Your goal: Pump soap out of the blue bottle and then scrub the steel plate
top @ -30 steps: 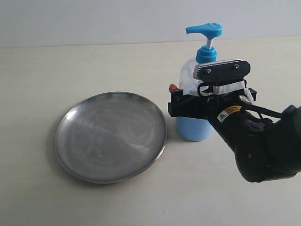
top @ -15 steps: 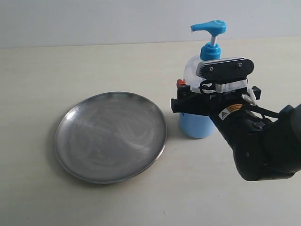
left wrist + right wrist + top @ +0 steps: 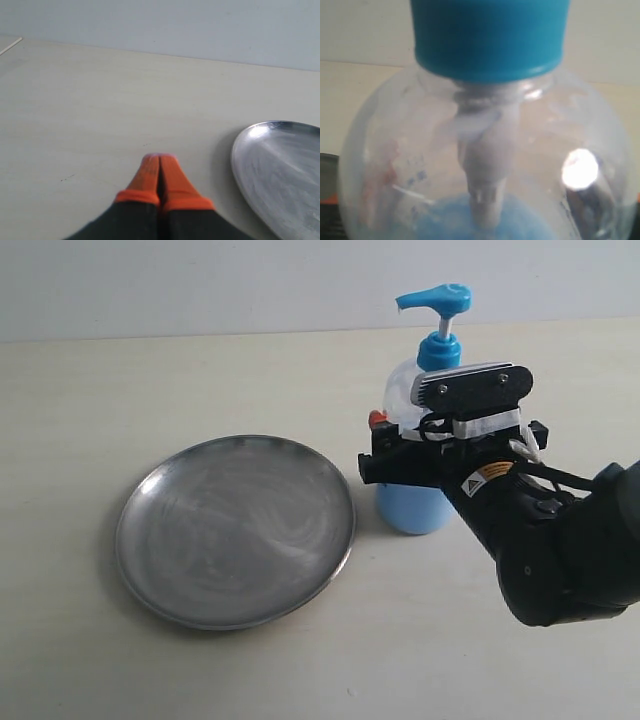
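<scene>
Exterior view: right hand clamped on the blue bottle, plate to its left

The right hand (image 3: pixel 400 448) reaches in from the near right and closes around the middle of the blue bottle (image 3: pixel 402 398), which stands upright on the pale worktop (image 3: pixel 200 370). One orange-tipped finger (image 3: pixel 377 421) shows on the bottle's left side; the other is hidden behind it. The pump head (image 3: pixel 435 302) is raised, with its spout pointing left. The soap (image 3: pixel 412 512) fills only the lower part of the bottle; the shoulder above it is clear.

The steel plate (image 3: pixel 235 530) lies flat just to the left of the bottle, close to it but not touching. Pale swirled streaks cover its face.

In the right wrist view the bottle (image 3: pixel 485 150) fills the picture, with the blue collar, the dip tube and the liquid surface all in sight.

In the left wrist view the left hand (image 3: pixel 159 170) has its orange fingertips pressed together on nothing, above bare worktop, and the plate's rim (image 3: pixel 240 165) is near it.
</scene>
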{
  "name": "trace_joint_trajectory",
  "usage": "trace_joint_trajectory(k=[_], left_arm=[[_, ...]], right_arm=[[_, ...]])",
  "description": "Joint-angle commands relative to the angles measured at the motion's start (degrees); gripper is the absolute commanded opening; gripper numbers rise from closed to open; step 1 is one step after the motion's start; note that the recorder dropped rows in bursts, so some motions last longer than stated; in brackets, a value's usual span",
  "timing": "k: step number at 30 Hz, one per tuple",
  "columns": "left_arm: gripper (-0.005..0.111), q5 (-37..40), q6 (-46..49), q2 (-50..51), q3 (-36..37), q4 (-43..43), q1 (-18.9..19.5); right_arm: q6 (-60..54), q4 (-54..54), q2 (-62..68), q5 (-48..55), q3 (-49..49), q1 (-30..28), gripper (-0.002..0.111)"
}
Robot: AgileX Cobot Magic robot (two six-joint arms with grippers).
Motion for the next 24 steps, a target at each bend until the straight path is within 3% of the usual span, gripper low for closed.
trace_joint_trajectory(k=[1,24], left_arm=[[0.0,-0.6,0.04,-0.31,0.16,-0.15,0.1],[0.0,-0.6,0.04,-0.31,0.16,-0.15,0.1]], right_arm=[[-0.27,-3.89,0.02,0.5,-0.26,0.08,0.0],[-2.75,-6.27,0.02,6.4,-0.26,0.08,0.0]])
